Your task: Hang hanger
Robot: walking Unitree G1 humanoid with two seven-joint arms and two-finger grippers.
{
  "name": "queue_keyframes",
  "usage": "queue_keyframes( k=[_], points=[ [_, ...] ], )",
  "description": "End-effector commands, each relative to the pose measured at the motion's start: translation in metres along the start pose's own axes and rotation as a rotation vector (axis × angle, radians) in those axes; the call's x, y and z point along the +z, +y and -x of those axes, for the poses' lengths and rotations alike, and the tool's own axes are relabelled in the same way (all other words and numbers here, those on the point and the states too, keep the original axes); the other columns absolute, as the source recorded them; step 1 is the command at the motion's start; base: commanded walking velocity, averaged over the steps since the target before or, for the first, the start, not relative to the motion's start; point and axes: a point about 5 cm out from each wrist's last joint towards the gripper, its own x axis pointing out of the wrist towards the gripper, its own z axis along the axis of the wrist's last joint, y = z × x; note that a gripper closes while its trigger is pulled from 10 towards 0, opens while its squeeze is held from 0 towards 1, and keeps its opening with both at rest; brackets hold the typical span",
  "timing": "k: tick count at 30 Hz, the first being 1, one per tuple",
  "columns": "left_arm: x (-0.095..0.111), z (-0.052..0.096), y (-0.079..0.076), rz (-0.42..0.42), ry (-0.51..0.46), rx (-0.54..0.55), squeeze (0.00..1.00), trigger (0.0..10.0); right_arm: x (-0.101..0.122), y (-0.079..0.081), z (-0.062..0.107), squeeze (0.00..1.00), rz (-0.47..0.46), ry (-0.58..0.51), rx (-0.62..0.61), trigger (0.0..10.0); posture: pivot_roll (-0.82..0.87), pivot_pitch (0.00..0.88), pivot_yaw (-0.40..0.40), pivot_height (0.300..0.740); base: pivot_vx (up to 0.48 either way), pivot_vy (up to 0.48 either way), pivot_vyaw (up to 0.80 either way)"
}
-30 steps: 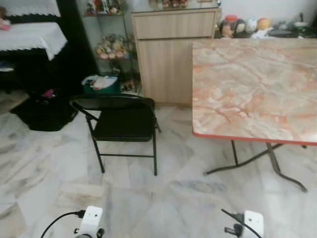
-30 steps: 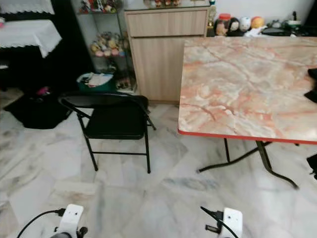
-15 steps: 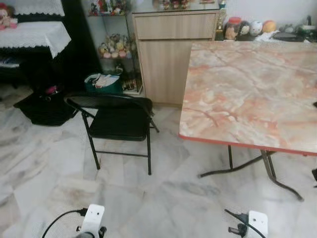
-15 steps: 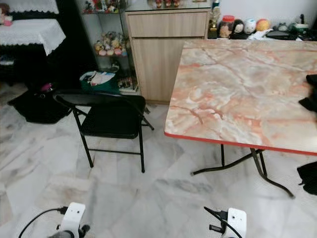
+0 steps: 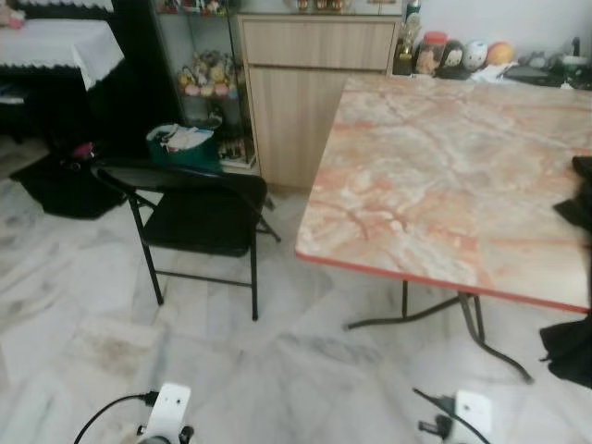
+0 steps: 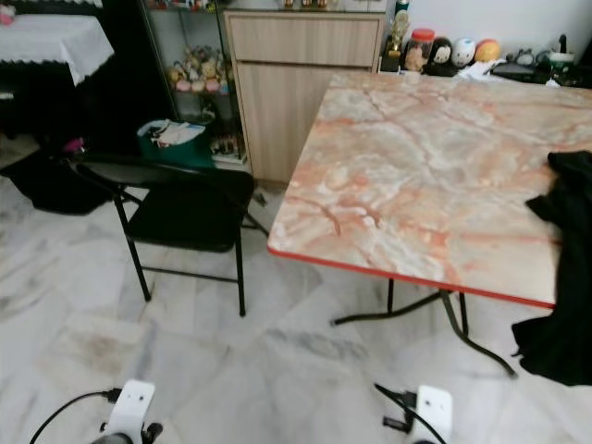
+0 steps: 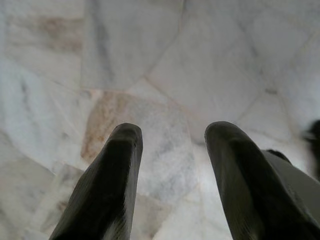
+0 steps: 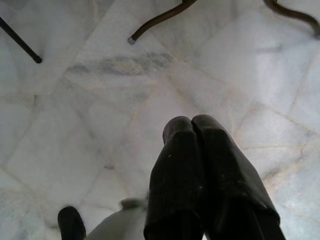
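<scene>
Hanging low at the robot's sides, both arms point at the marble floor [image 7: 165, 70] because no manipulation is in progress. The left claw [image 7: 170, 145] is released, fingers spread, holding nothing. The right claw [image 8: 192, 130] is clenched, fingers pressed together with nothing between them. No hanger can be identified in these views. A dark garment [image 6: 560, 268] drapes over the right edge of the desk [image 6: 416, 176], probably the likeliest area to search. A black folding chair [image 6: 180, 208] stands left of the desk, apart from it. A wooden cabinet [image 6: 301, 83] sits against the far wall.
</scene>
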Motion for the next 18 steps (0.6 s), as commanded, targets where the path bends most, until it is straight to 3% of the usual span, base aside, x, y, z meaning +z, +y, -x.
queue_keyframes(
  k=[1, 5, 18],
  points=[
    [-0.0013, 0.0001, -0.0011, -0.009, 0.005, -0.006, 0.00, 10.0, -0.0022, -0.0062, 0.0011, 0.00, -0.006, 0.010, -0.017, 10.0, -0.14, 0.000, 0.045, 0.740, 0.000, -0.251, 0.00],
    [-0.0012, 0.0001, -0.0008, -0.010, 0.005, -0.006, 0.00, 10.0, -0.0035, -0.0061, 0.0010, 0.00, -0.008, 0.026, -0.021, 10.0, -0.14, 0.000, 0.046, 0.740, 0.000, -0.251, -0.25],
    [-0.0016, 0.0002, -0.0016, -0.010, 0.006, -0.006, 0.00, 10.0, -0.0042, -0.0070, 0.0011, 0.00, -0.004, 0.035, -0.016, 10.0, -0.13, 0.000, 0.041, 0.740, 0.000, -0.250, -0.74]
  ],
)
